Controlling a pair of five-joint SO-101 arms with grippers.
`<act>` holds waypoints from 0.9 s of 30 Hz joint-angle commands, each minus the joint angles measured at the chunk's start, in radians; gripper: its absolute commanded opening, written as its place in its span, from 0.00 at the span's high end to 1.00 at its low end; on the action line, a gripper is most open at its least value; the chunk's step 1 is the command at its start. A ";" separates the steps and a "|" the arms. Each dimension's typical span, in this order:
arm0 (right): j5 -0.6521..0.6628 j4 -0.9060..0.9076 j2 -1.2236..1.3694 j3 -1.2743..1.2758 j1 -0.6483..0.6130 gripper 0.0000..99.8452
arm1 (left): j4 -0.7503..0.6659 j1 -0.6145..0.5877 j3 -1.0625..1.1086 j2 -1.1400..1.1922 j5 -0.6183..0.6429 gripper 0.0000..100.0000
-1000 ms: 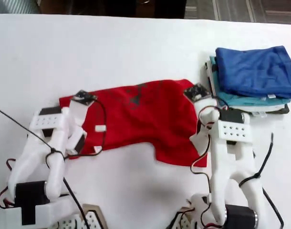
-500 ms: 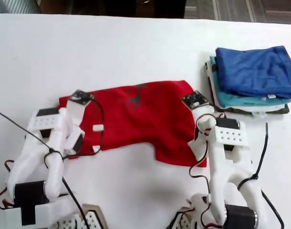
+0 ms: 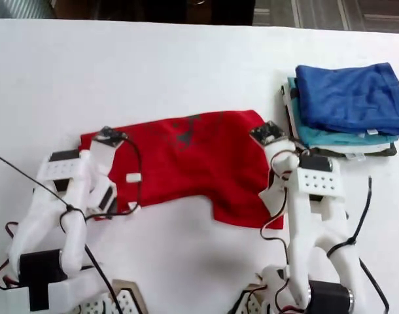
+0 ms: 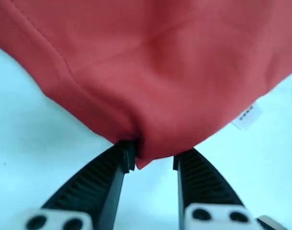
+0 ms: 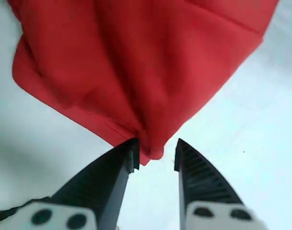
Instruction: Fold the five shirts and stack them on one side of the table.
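In the high view, the red shirt (image 3: 186, 157) lies spread across the middle of the white table (image 3: 121, 59). The left gripper (image 3: 106, 196) is at one end of the shirt and the right gripper (image 3: 273, 193) is at the other, each pointing down at the near edge of the cloth. Beyond the right gripper, out to its outer side, is a stack of folded shirts. A blue shirt (image 3: 350, 95) is on top, a teal shirt (image 3: 330, 137) is under it, and thin layers of other cloth show at the bottom.

In the left wrist view, the left gripper (image 4: 153, 155) has its jaws a little apart. A puckered fold of the red shirt (image 4: 151, 72) hangs into the gap and touches one black finger (image 4: 115, 172) at its tip. The rest of the shirt spreads away ahead of the jaws. A small white label (image 4: 245, 116) sticks out from the hem to one side of them.

In the right wrist view, the right gripper (image 5: 155, 146) also has its jaws narrowly parted. A bunched corner of the red shirt (image 5: 136, 62) sits between the fingertips, against one finger (image 5: 119, 167). A strip of table shows between the cloth and the other finger. Creases in the shirt run together toward the jaws.
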 commanded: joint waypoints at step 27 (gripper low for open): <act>-0.224 -0.323 0.358 -0.500 -0.216 0.98 | 0.350 0.031 -1.079 0.631 0.226 0.97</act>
